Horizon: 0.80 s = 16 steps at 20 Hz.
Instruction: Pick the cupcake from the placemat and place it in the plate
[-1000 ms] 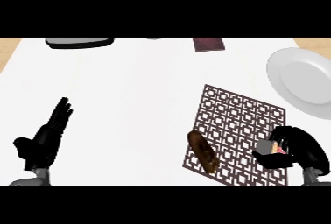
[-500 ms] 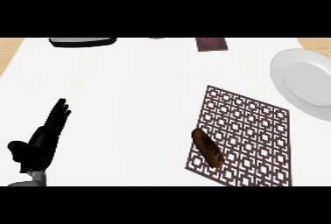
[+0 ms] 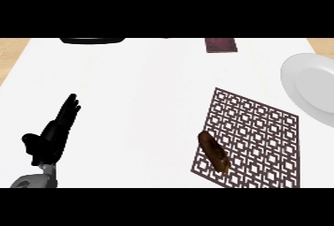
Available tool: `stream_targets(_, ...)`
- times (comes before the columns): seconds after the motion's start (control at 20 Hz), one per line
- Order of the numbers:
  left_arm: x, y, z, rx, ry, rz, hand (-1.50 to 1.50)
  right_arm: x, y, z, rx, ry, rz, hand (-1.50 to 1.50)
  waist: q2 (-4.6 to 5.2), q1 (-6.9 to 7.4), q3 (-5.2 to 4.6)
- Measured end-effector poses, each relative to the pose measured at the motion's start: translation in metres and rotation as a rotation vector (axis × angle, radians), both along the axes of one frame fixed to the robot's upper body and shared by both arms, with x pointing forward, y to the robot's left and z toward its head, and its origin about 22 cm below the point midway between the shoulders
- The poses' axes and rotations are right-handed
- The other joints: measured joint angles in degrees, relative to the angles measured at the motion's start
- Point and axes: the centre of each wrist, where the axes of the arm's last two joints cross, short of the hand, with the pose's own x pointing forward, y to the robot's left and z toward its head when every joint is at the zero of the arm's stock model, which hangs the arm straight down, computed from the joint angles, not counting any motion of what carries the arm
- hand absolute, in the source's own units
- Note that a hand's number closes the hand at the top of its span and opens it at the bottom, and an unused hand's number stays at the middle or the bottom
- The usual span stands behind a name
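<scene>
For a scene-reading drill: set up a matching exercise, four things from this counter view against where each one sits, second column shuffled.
Things:
1. plate
2. brown pastry
3. left hand
4. dark red block

Places:
A. lower left, open, fingers pointing up
B. top edge, right of centre
C. on the placemat's left part
D. right edge, beyond the placemat

Pairs: 1-D, 2-C, 3-A, 4-B
</scene>
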Motion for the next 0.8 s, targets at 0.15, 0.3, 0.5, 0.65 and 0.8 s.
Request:
stream_targets(0.15,-0.001,0.002,-0.003,0.001,0.005,-0.004,0.00,0.001,0.002,0.021,-0.059,-0.082,0.004,1.50,0.02,0.21,-0.02)
stream_targets(0.3,0.001,0.004,-0.004,0.005,0.004,-0.006,0.00,0.008,0.001,0.040,-0.080,-0.132,0.016,1.50,0.06,0.46,-0.03)
stream_targets(0.5,-0.004,-0.004,-0.005,0.004,0.002,-0.011,0.00,0.030,0.010,0.055,-0.079,-0.175,0.044,1.50,0.07,0.88,-0.03)
stream_targets(0.65,-0.003,0.004,0.000,0.006,0.002,-0.017,0.00,0.053,0.015,0.062,-0.073,-0.182,0.061,1.50,0.11,1.10,-0.02)
stream_targets(0.8,0.002,0.007,0.000,0.001,-0.001,-0.023,0.00,0.078,0.020,0.067,-0.055,-0.180,0.086,1.50,0.16,1.24,-0.02)
